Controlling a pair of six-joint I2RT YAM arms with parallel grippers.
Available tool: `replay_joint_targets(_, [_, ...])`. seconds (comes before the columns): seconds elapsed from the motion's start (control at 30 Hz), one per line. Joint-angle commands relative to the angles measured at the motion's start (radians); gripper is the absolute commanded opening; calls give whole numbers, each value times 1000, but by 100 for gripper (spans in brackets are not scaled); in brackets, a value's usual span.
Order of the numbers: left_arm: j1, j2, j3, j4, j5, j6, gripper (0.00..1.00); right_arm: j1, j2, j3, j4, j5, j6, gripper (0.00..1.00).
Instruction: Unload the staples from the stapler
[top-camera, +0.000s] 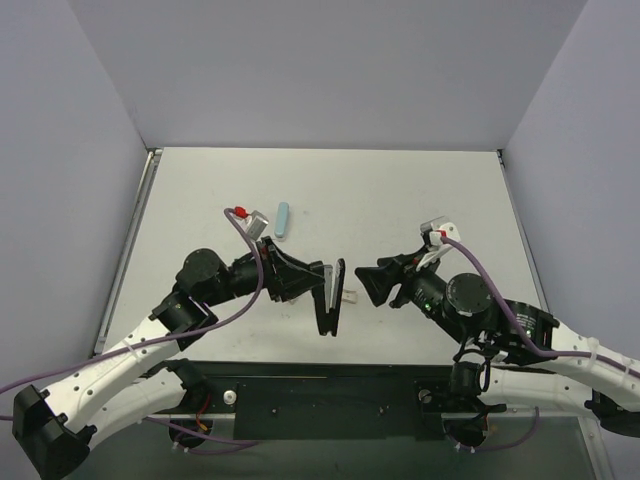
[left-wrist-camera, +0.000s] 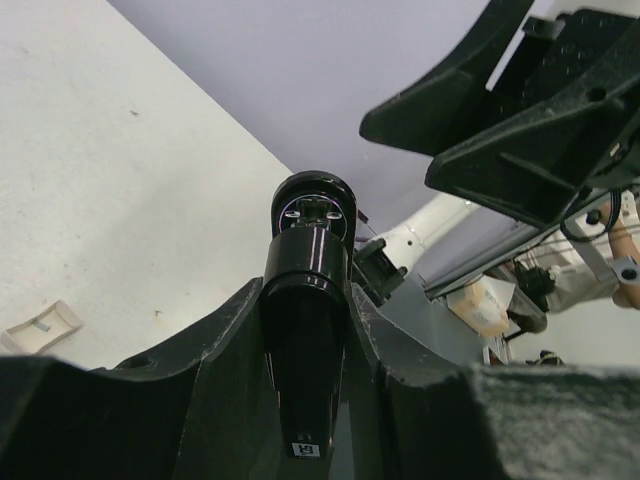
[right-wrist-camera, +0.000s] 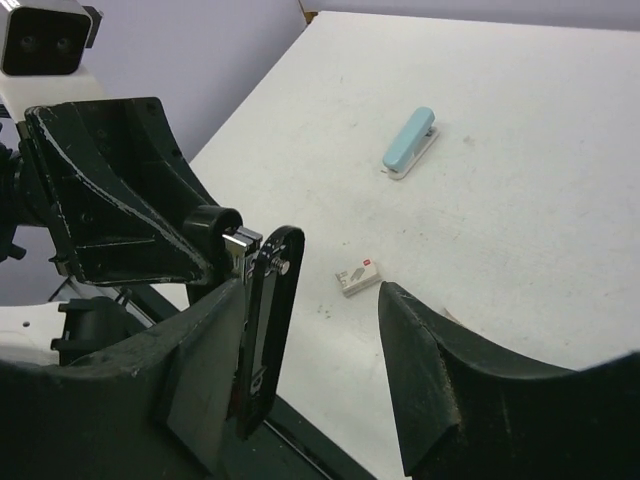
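Stapler (top-camera: 331, 297) over white table (top-camera: 400, 200), grey walls (top-camera: 330, 70)

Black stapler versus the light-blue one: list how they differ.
The black stapler is gripped between the fingers of the left gripper; the light-blue stapler lies loose on the table. The black one appears hinged open, the light-blue one closed. The black one looks longer. Both are slim desk staplers.
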Motion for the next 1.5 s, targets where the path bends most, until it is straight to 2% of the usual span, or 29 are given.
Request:
replay_joint_targets(0.0, [-12, 6, 100, 52, 145, 51, 0, -2, -2, 110, -114, -35, -130, 52])
replay_joint_targets(0.23, [-31, 11, 101, 43, 312, 85, 0, -2, 47, 222, -229, -177, -245, 56])
replay_joint_targets(0.37, [-46, 14, 114, 29, 404, 102, 0, -2, 113, 292, -288, -329, -293, 57])
replay_joint_targets(0.57, [-94, 5, 129, -41, 455, 177, 0, -4, 228, 372, -343, -602, -328, 56])
replay_joint_targets(0.8, [-129, -13, 152, -152, 430, 247, 0, -4, 342, 437, -412, -724, -365, 52])
replay_joint_targets(1.27, [-140, -53, 146, -187, 441, 278, 0, -4, 336, 397, -414, -816, -350, 51])
replay_joint_targets(1.37, [-144, -56, 143, -186, 436, 281, 0, -4, 346, 401, -415, -837, -350, 44])
replay_joint_targets(1.47, [-146, -63, 144, -187, 435, 281, 0, -2, 360, 404, -417, -866, -348, 40])
